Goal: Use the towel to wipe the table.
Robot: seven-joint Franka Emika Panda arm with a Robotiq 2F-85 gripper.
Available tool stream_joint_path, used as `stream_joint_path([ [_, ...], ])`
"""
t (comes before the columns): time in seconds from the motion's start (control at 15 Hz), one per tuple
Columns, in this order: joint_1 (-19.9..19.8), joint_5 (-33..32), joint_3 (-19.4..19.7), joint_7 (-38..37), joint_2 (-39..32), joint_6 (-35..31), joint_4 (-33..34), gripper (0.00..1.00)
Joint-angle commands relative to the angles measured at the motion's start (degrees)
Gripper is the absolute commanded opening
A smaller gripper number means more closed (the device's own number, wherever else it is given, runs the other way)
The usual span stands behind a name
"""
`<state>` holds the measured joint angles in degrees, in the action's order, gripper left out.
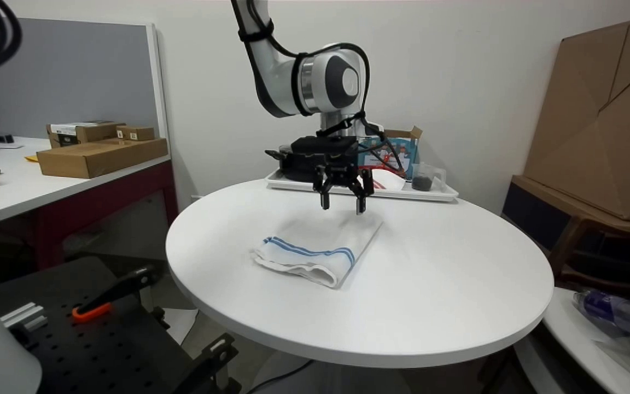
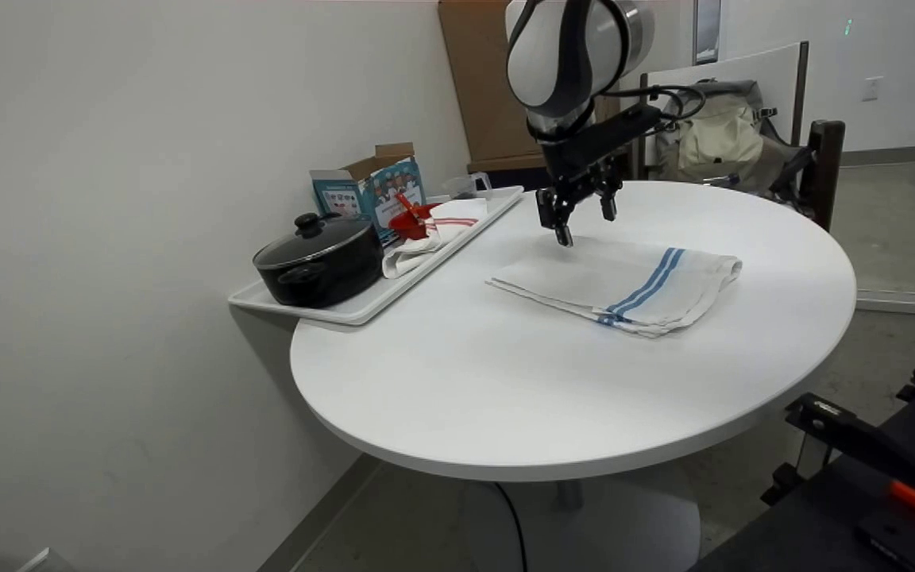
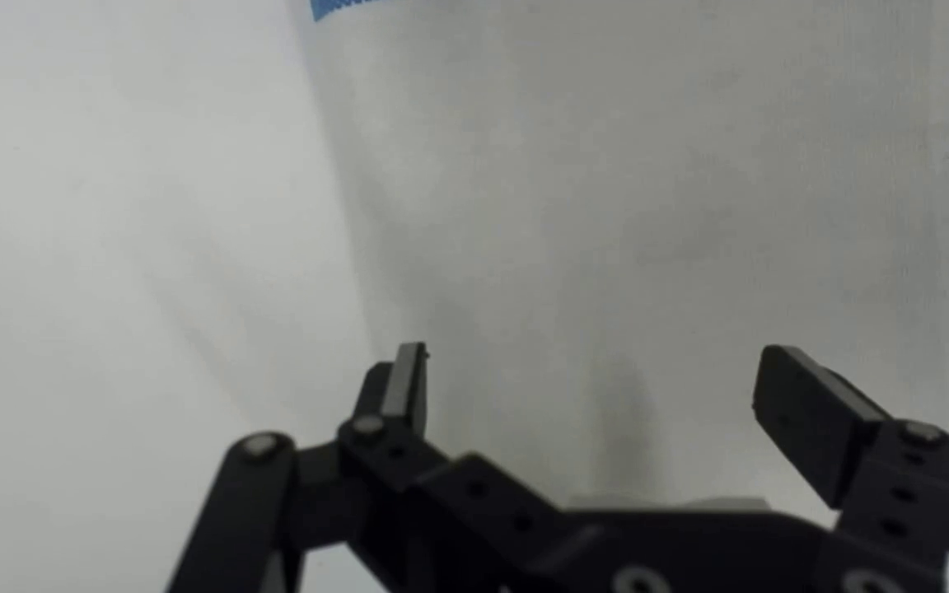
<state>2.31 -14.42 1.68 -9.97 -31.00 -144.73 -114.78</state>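
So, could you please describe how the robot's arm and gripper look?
The arm is white and rounded, with dark trim and a silver ring. Black cables run along its outside, with black straps around it. The gripper is black and angular, with two jointed, block-tipped fingers.

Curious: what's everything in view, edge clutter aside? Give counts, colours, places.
Round table: one, white, centre.
Folded blue-striped cloth towel: one, white, on table.
Long rectangular tray: one, white, table's edge.
Round lidded pot: one, black, tray.
Open printed cardboard box: one, blue, tray.
Red-striped cloth: one, white, tray.
Handled cup: one, clear, tray.
Utensil-like item: perhaps one, red, tray.
Cardboard boxes: at least three, brown, on white-topped desk.
Large cardboard carton: one, brown, by white wall.
Fabric backpack: one, beige-grey, beyond table.
Robot arm: one, white and black, above table.
Two-fingered tool: one, black, open above towel.
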Motion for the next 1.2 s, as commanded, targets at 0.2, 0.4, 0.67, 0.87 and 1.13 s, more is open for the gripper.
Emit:
stream_joint_path([
  [0.2, 0.76, 4.46, -1.15, 2.92, -4.83, -0.23, 3.51, 1.00],
  [0.4, 0.64, 5.78, -1.52, 3.69, -5.60, -0.28, 3.41, 1.00],
  [0.67, 0.65, 6.23, -1.47, 4.65, -6.69, -0.12, 3.53, 1.00],
  [0.87, 0.85, 6.13, -1.59, 5.45, -7.29, -0.11, 3.54, 0.74],
  [1.13, 1.30, 5.65, -1.67, 6.35, -7.36, -0.35, 3.63, 0.43],
])
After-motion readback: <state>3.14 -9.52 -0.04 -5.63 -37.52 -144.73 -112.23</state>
